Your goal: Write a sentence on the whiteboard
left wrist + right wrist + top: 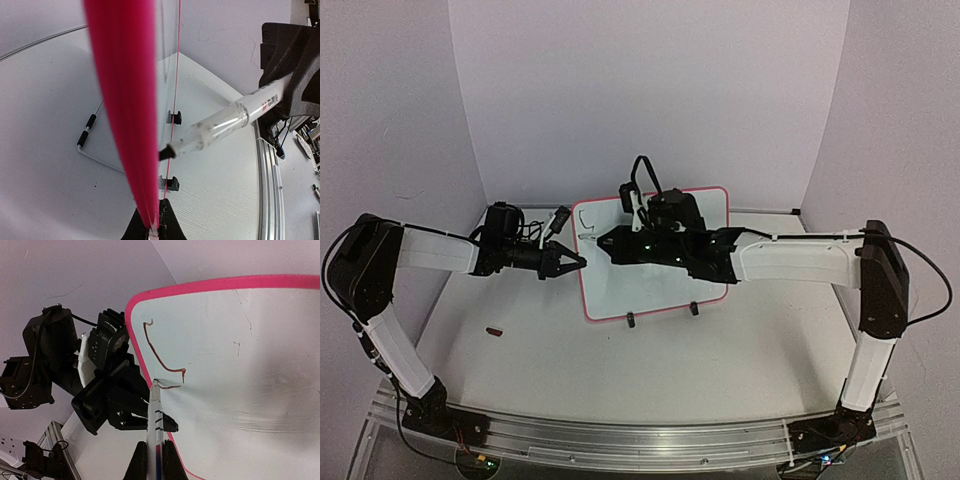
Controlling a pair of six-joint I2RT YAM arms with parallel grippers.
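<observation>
The left fingers (pixel 167 225) are closed on the pink left border of the whiteboard (pixel 650 314), steadying it. The right fingers (pixel 137 467) are clamped around a marker (pixel 155 410) whose tip touches the white surface near that same border. The board stands tilted upright towards the back of the tabletop (pixel 720 370), resting on its two black clips (pixel 174 118).

The sentence (pixel 156 351) appears barely begun: only a curved dark stroke and a short dash beside the tip show, so the step in hand is probably the first letter. The next move likely calls for light, even pressure and small strokes carried rightward, away from the left fingers, which sit just beside the tip and leave little room there.

Faint old smudges (pixel 245 320) mark the upper board. A bent wire stand (pixel 82 137) lies behind it, and a small dark object (pixel 496 330) lies on the tabletop well apart to the left. From above, the right arm hides much of the board.
</observation>
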